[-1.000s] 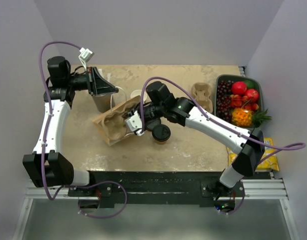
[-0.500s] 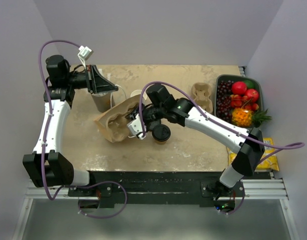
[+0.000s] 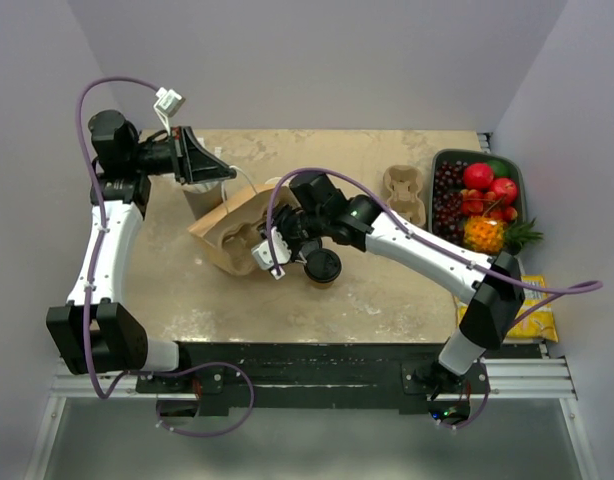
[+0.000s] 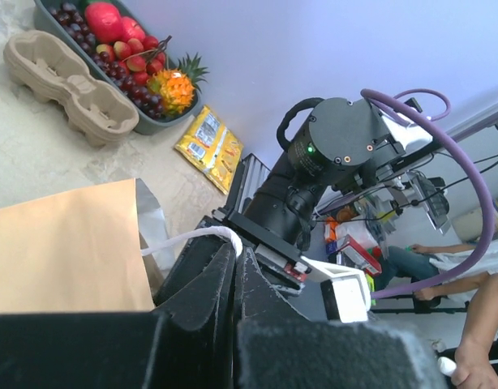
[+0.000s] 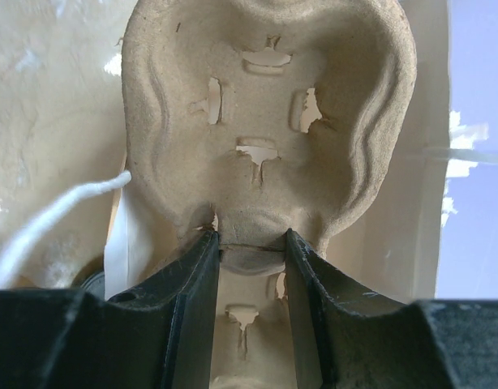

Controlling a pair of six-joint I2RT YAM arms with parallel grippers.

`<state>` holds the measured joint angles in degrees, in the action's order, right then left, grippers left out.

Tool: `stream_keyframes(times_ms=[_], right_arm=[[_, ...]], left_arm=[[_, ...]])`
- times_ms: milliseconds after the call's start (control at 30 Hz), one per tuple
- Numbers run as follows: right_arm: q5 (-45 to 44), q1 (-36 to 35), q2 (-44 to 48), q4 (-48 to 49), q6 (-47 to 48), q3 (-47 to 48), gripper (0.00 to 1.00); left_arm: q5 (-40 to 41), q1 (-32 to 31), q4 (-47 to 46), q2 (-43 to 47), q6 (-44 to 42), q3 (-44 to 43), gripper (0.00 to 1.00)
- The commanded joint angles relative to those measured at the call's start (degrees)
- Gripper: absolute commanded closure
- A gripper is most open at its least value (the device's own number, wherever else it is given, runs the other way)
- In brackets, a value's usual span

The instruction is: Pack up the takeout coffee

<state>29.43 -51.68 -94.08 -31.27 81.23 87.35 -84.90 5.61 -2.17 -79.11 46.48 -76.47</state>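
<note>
Left gripper (image 4: 235, 259) clenched on the paper bag (image 3: 227, 215) cord handle (image 4: 192, 237) — apparently to keep the mouth open. Right gripper (image 5: 251, 251) grasps a pulp carrier (image 5: 265, 121) at that mouth; takeout coffee (image 3: 323, 266) stands just beside the bag — unpacked

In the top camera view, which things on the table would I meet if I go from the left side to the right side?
brown paper bag → takeout coffee → empty cup carrier → fruit tray. I leave out whatever overlaps the bag.
</note>
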Motion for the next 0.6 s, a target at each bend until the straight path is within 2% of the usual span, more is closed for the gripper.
stream_keyframes(times_ms=[0,100,167,333,533,567], right_arm=[[-6.0,0.1,-1.9,2.0,-1.9,2.9,1.00],[-6.9,0.1,-2.2,3.7,-3.0,3.3,1.00],[-4.1,0.1,-2.2,2.5,-4.0,4.9,1.00],[-5.0,-1.9,-1.9,0.9,-3.2,5.7,1.00],[-5.6,-6.2,-1.9,-3.6,-6.9,9.9,1.00],[-6.1,-6.8,-2.1,-4.1,-7.9,10.6,1.00]], left_arm=[[-9.2,0.0,-2.9,0.4,2.6,1.0,1.00],[-9.5,-0.1,-3.4,1.1,2.7,2.5,1.00],[-9.7,-0.2,-5.3,1.7,4.6,3.9,1.00],[-10.1,-0.7,-9.4,3.0,7.3,4.9,1.00],[-10.5,-1.5,0.0,4.5,3.5,-0.6,1.00],[-10.5,-1.6,4.2,5.0,2.1,-2.4,1.00]])
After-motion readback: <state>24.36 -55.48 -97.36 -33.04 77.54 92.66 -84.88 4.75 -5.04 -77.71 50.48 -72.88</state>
